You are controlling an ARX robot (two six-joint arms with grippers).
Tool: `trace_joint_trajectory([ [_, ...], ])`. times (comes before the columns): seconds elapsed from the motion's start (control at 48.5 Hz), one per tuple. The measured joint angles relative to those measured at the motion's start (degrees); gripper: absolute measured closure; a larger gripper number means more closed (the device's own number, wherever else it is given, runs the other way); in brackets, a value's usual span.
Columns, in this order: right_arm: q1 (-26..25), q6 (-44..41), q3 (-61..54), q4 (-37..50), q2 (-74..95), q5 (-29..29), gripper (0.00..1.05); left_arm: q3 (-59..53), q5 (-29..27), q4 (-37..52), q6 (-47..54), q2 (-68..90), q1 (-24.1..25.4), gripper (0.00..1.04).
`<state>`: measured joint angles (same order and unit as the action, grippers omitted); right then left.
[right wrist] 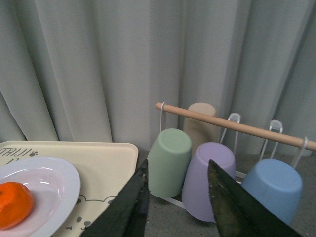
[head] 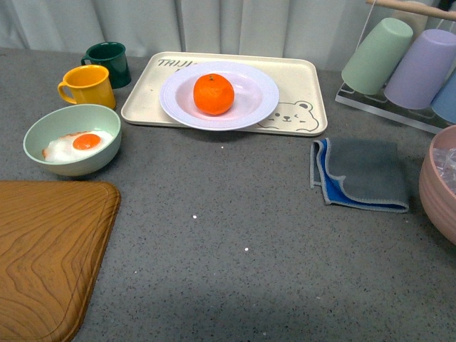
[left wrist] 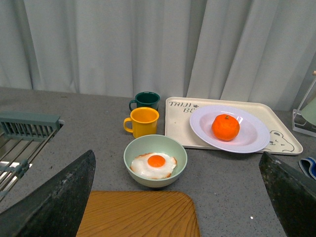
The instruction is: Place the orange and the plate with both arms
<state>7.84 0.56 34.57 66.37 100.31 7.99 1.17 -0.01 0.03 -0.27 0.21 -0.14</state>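
The bright orange mandarin [head: 214, 94] sits in the round white ridged plate [head: 263, 100] on the beige bear-printed tray [head: 303, 78]. A pale green bowl [head: 43, 132] holds a fried egg [head: 82, 144]. Left gripper [left wrist: 177, 197] spread wide; right gripper [right wrist: 178, 207] parted, empty.

I see even, soft overhead light, faint shadows on the speckled grey tabletop [head: 235, 228], and blurred dark tool fingers [right wrist: 224, 207] up close.

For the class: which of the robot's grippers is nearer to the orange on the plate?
Probably the right. The right gripper faces the cup rack, with the orange close at its view's edge. The left gripper is back behind the egg bowl.
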Motion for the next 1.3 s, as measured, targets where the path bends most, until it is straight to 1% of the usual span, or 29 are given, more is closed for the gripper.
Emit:
trace_joint_trajectory([
  [0.041,-0.35,-0.15,-1.86,0.35,-1.55,-0.37,0.76,0.00,0.00,0.00,0.00,0.00,0.00,0.07],
  [0.124,-1.38,-0.31,-8.37,0.92,-6.21,-1.46,0.96,0.00,0.00,0.00,0.00,0.00,0.00,0.07],
  [0.185,-1.75,-0.52,-10.86,0.94,-8.13,-1.90,1.04,0.00,-0.02,0.00,0.00,0.00,0.00,0.07],
  [0.309,-2.86,-0.52,-16.63,0.85,-14.34,-3.13,1.04,0.00,0.00,0.00,0.00,0.00,0.00,0.07],
  [0.453,-4.26,-0.52,-22.86,-1.51,-22.88,-4.39,1.04,0.00,0.00,0.00,0.00,0.00,0.00,0.07],
  [0.495,-5.90,-0.55,-24.22,-2.54,-25.11,-7.28,1.04,0.00,0.00,0.00,0.00,0.00,0.00,0.07],
  [0.577,-7.61,-0.52,-26.75,-5.03,-30.18,-7.61,1.04,0.00,-0.02,0.00,0.00,0.00,0.00,0.07],
  [0.968,-7.72,-0.52,-32.13,-16.96,-47.65,-7.89,1.04,0.00,0.00,0.00,0.00,0.00,0.00,0.07],
  [1.298,-7.72,-0.52,-34.05,-29.59,-62.45,-7.89,1.04,0.00,0.00,0.00,0.00,0.00,0.00,0.07],
])
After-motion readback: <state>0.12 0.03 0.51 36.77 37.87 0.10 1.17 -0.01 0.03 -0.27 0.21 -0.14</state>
